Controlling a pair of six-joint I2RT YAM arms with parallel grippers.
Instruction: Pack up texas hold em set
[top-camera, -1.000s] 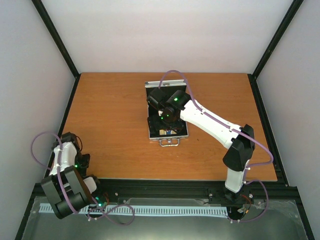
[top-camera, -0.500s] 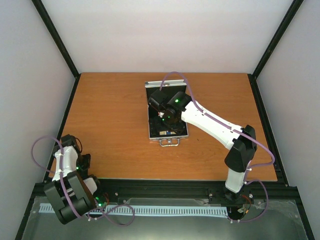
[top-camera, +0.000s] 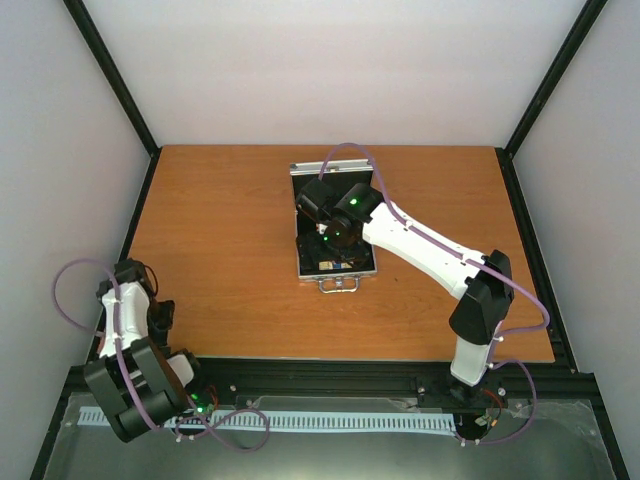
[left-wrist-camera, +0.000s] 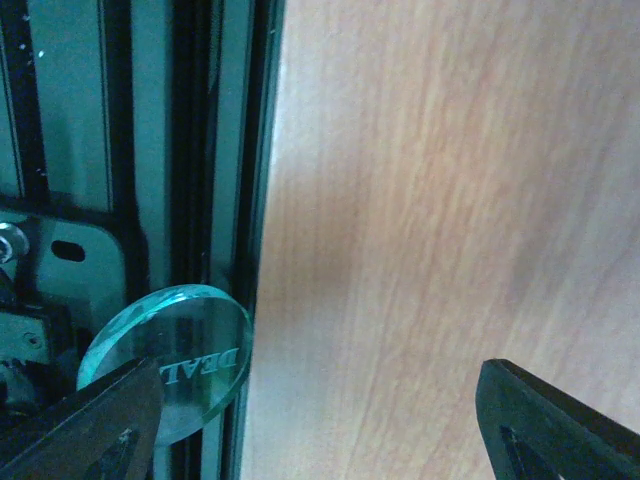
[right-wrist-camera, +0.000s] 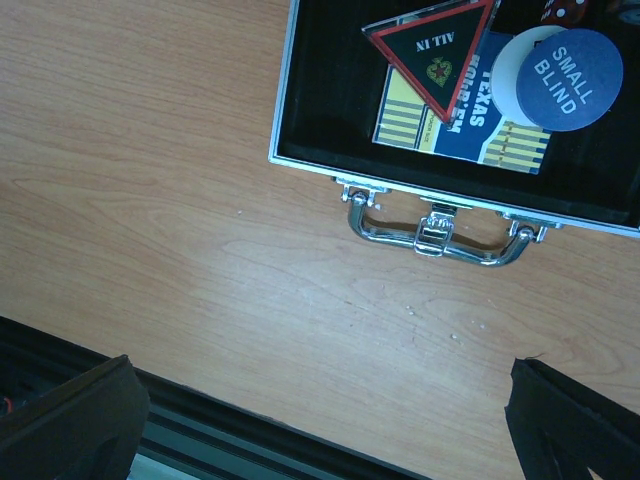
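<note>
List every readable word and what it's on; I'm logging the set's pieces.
"ALL IN": black triangle, seen upside down.
"SMALL BLIND": blue disc.
"TEXAS": blue-yellow card deck; its next word is partly covered.
"DEAL": clear disc; any further letters are hidden.

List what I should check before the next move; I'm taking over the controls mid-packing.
1. Case open, lining showing: ok.
2. Triangle, blue disc and card deck inside it: ok.
3. Right gripper open, holding nothing: ok.
4. Clear disc packed: not ok; it lies off the table, over the black rail.
5. Left gripper open: ok; whether its finger touches that disc: cannot tell.
6. Every other piece packed: cannot tell; the case is only partly in view.
</note>
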